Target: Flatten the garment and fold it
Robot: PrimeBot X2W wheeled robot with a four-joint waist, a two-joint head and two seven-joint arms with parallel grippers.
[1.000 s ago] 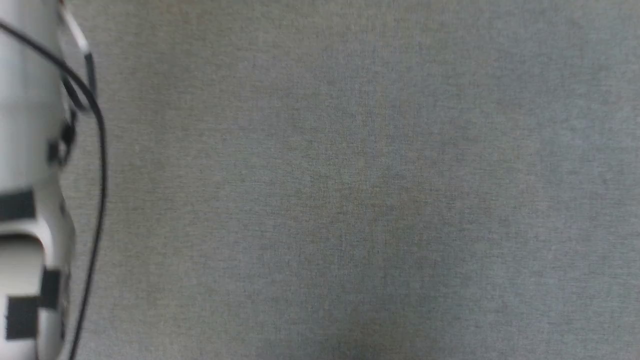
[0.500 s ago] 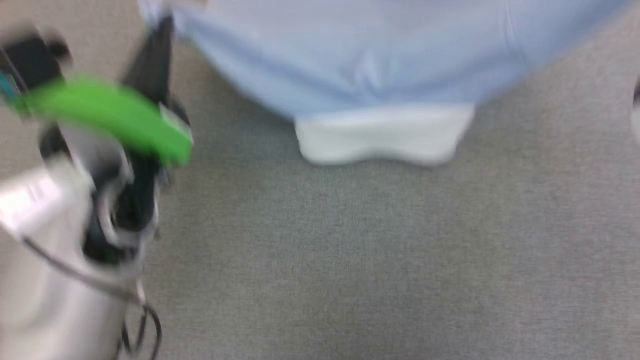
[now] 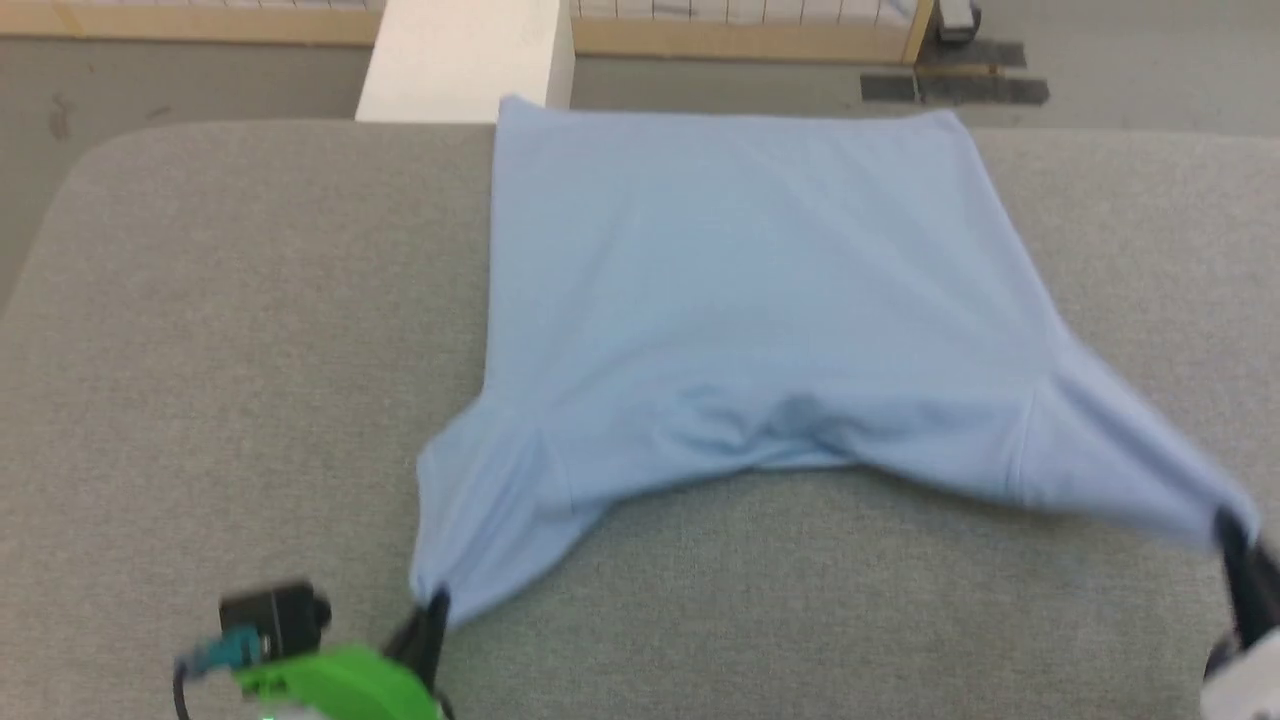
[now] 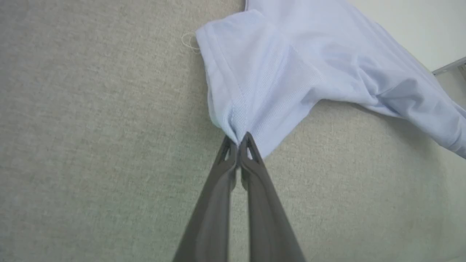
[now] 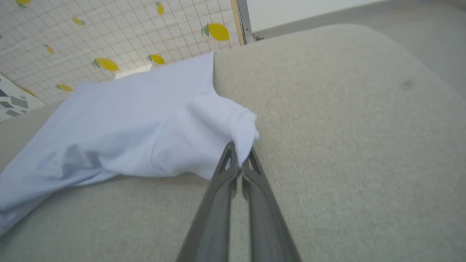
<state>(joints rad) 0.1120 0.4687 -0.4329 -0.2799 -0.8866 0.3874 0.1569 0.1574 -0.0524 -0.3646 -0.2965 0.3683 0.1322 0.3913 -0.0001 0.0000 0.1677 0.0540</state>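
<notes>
My left gripper [image 3: 433,603] pinches one sleeve of the garment [image 3: 740,300], which lies spread across the grey desk [image 3: 200,350], hem at the far edge; my right gripper [image 3: 1227,530] pinches the other sleeve at the right.

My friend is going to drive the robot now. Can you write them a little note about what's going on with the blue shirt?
Left gripper: shut on one sleeve of the garment.
Right gripper: shut on the other sleeve.
Shirt: lying on the gray table, sleeves stretched apart, rumpled between them.
Done: mostly spread out.
Left: smooth it flat, then fold.
</notes>
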